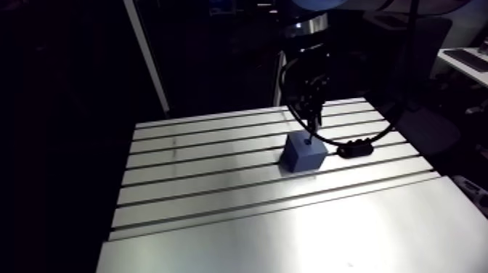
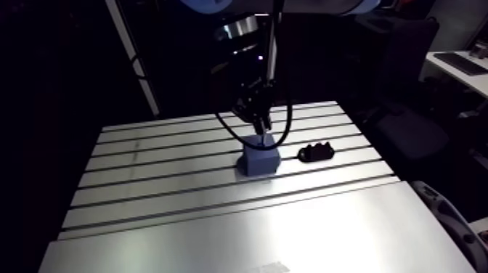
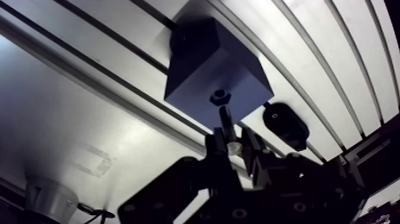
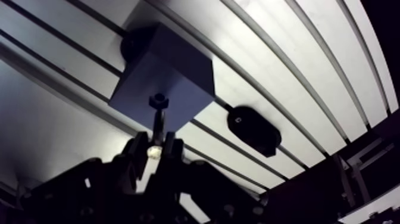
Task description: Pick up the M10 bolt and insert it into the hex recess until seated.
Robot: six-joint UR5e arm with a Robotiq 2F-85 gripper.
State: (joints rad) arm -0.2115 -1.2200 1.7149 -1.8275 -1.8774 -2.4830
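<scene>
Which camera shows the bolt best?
The wrist view. There the bolt is big and clear, gripped in the hand, with its tip right at the blue block. In the arm view it is only a thin dark line above the block, too small to show its shape.

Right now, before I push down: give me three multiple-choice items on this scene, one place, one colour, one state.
1. Relative to the block, the black oval part lies: A on top; B underneath; C beside it on the table.
2. The block is: A blue; B red; C yellow.
3. The hand is: A open, empty; B shut on the bolt; C open around the block.
Answers: C, both rest apart on the table; A, the arm view shows blue; B, it clamps the bolt's head.
</scene>
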